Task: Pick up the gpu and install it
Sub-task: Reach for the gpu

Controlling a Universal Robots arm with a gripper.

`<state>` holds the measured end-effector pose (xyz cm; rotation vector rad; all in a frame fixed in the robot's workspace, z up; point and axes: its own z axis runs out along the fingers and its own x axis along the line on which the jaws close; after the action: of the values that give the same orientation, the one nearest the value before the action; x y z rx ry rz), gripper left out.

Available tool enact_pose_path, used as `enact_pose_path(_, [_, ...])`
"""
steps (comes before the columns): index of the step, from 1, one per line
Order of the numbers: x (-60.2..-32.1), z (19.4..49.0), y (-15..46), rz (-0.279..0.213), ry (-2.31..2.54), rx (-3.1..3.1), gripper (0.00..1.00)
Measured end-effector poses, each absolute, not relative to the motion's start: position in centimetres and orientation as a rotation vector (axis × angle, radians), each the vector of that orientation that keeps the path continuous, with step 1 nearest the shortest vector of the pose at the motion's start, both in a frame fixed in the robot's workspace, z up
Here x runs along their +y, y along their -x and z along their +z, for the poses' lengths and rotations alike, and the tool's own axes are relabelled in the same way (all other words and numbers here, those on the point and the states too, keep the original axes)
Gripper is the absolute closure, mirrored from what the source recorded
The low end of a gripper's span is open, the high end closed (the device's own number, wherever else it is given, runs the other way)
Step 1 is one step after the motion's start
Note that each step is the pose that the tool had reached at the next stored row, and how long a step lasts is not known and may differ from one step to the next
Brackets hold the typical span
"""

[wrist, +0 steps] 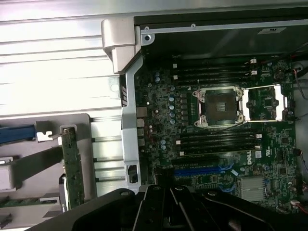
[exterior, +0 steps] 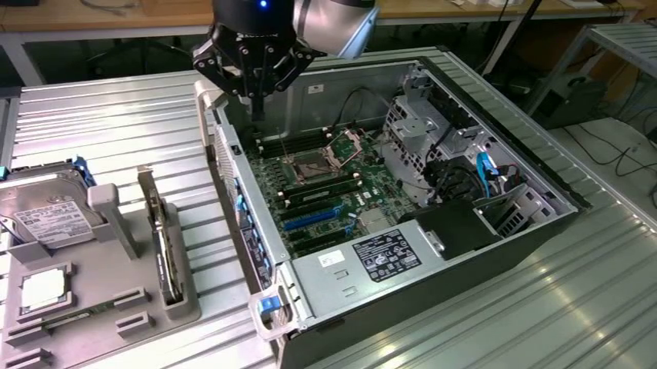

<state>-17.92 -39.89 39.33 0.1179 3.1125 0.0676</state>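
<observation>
Open case lies on its side on the table; motherboard flat inside it, socket toward the far end, power supply at the near end, drive cage along the exterior view's right wall; tray just beside the case on the exterior view's left; gpu on edge in the tray, hard drive further left; gripper above the case's far end.

gpu: green card, upright on edge in grey holder.

A ribbed metal tabletop stands before a wooden workbench, with cables trailing over the pale floor.
</observation>
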Motion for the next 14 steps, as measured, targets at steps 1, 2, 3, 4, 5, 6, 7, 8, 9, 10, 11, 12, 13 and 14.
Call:
enact_pose_path(1, [-39.9,39.3,18.1,0.068,-0.118,3.112,0.89])
enact_pose_path(2, [-39.9,39.3,18.2,0.068,-0.118,3.112,0.89])
enact_pose_path(3, [-39.9,39.3,18.3,0.068,-0.118,3.112,0.89])
enact_pose_path(4, [-39.9,39.3,18.5,0.068,-0.118,3.112,0.89])
enact_pose_path(5, [-39.9,39.3,18.6,0.068,-0.118,3.112,0.89])
enact_pose_path(6, [-39.9,39.3,18.8,0.068,-0.118,3.112,0.89])
enact_pose_path(7, [-39.9,39.3,18.9,0.068,-0.118,3.112,0.89])
enact_pose_path(8, [-39.9,39.3,19.1,0.068,-0.118,3.112,0.89])
enact_pose_path(9, [-39.9,39.3,19.3,0.068,-0.118,3.113,0.89])
enact_pose_path(10, [-39.9,39.3,19.6,0.068,-0.118,3.112,0.89])
enact_pose_path(11, [-39.9,39.3,19.8,0.068,-0.118,3.112,0.89])
enact_pose_path(12, [-39.9,39.3,19.9,0.068,-0.118,3.112,0.89])
enact_pose_path(13, [-39.9,39.3,20.1,0.068,-0.118,3.112,0.89])
enact_pose_path(14, [-39.9,39.3,20.2,0.068,-0.118,3.112,0.89])
